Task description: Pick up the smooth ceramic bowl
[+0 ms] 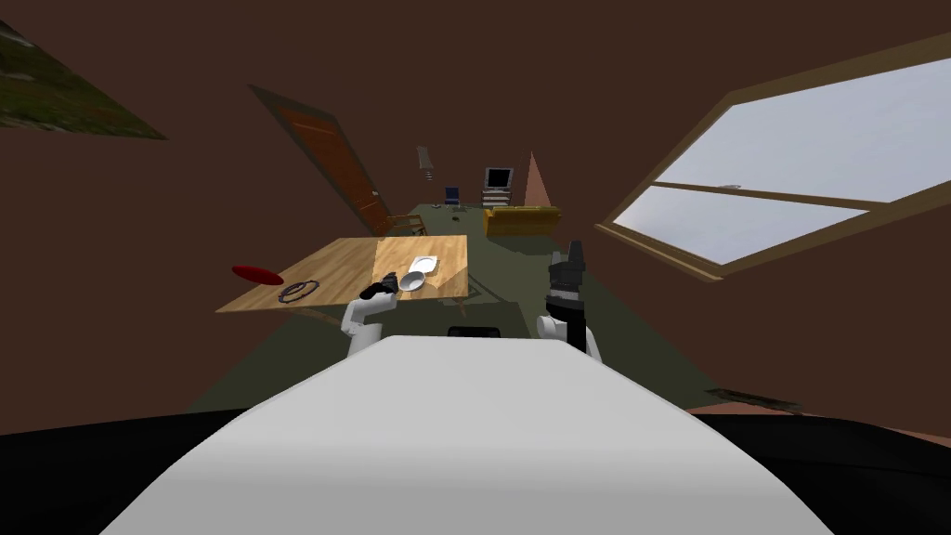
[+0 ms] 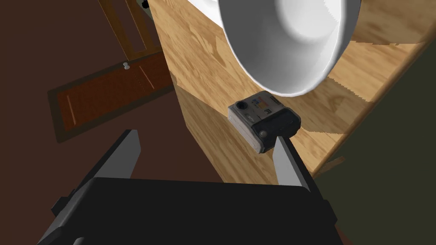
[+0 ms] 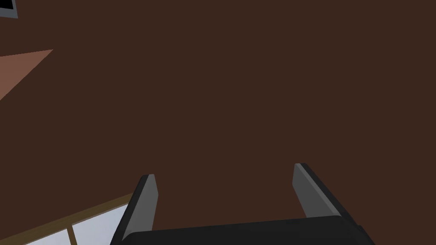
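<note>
The wooden surface (image 1: 344, 265) stands on the left of the room, its long side running from left to right, with a brown door (image 1: 339, 172) in the wall beyond it. The white bowl (image 2: 294, 38) sits on the right part of this surface, close to the near edge. Its open mouth is turned toward the left gripper (image 2: 205, 137), so the smooth inside and the flat bottom are in plain sight. It is round, so no long axis can be told. Just beyond it, farther along the surface, lies a flat white piece (image 1: 425, 265).

The left gripper is at the near edge of the surface, just short of the bowl. Its jaws stand wide apart and hold nothing, and the bowl lies past their tips, not between them. The right gripper (image 3: 223, 172) is raised on the right, well apart from the surface, its jaws spread too and empty.

A small grey and black device (image 2: 264, 121) — boxy, with a round lens-like spot at one end — lies on the wood between the bowl and the left gripper. One fingertip stands at its corner; whether it touches cannot be told.

At the far-left side of the surface is a red disc (image 1: 257, 274), and nearer, a dark ring (image 1: 298, 290).
</note>
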Controlling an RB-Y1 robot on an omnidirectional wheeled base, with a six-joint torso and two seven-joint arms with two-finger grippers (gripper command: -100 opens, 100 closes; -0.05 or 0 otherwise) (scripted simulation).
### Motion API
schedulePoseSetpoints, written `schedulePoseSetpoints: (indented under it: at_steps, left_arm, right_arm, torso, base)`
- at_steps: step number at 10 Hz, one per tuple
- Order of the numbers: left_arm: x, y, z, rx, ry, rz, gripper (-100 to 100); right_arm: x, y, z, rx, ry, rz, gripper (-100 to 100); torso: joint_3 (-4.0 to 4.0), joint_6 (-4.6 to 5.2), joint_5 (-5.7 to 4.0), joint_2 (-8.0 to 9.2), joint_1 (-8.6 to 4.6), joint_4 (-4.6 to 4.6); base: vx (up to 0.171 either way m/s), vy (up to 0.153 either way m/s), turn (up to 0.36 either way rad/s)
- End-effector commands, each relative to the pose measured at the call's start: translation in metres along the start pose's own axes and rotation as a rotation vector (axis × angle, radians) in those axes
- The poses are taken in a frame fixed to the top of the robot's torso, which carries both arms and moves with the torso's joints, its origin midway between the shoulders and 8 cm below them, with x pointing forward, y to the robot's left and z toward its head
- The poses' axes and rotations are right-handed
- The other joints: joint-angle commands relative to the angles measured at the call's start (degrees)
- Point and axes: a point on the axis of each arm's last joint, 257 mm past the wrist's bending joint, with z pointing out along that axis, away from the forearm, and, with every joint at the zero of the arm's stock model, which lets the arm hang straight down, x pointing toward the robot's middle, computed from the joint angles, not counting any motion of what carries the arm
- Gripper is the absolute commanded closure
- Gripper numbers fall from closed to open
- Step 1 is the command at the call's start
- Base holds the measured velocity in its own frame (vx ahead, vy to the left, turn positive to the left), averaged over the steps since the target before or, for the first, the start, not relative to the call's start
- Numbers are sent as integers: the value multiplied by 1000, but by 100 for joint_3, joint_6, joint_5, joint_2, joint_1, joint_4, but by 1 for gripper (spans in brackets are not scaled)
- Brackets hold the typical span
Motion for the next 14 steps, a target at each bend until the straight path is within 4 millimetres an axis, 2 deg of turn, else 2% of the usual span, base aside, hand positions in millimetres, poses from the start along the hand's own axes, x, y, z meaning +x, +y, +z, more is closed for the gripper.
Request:
schedulePoseSetpoints:
  at_steps: [1,2,4,5,6,7,13,14]
  left_arm:
    - [-2,21,7,-73,2,-15,-100]
    - [-1,26,7,-95,4,-15,-100]
    - [-3,51,11,-185,9,-36,-100]
    - [-2,55,10,-201,11,-36,-100]
    - [-2,68,10,-246,15,-46,-100]
    - [-2,69,10,-250,15,-46,-100]
    - [6,138,0,-481,48,-93,-100]
    - [10,155,-5,-529,57,-101,-100]
  right_arm:
    - [0,0,0,0,0,0,0]
    - [0,0,0,0,0,0,0]
    - [0,0,0,0,0,0,0]
    - [0,0,0,0,0,0,0]
    - [0,0,0,0,0,0,0]
    - [0,0,0,0,0,0,0]
    - [0,0,0,0,0,0,0]
    - [0,0,0,0,0,0,0]
  torso:
    - [0,0,0,0,0,0]
    - [-3,1,0,-5,0,-1]
    - [-2,0,1,-4,3,-1]
    - [-4,0,2,-7,8,-2]
    - [-2,-2,2,-3,6,-1]
    - [-1,-1,1,-2,5,-1]
    - [-4,-2,2,-6,9,-2]
    - [-3,-2,2,-4,8,-1]
  base:
    - [45,2,-104]
    - [37,8,-36]
    - [42,18,-83]
    - [31,19,-41]
    - [31,15,-61]
    - [24,11,-34]
    - [40,27,-78]
    - [36,29,-77]
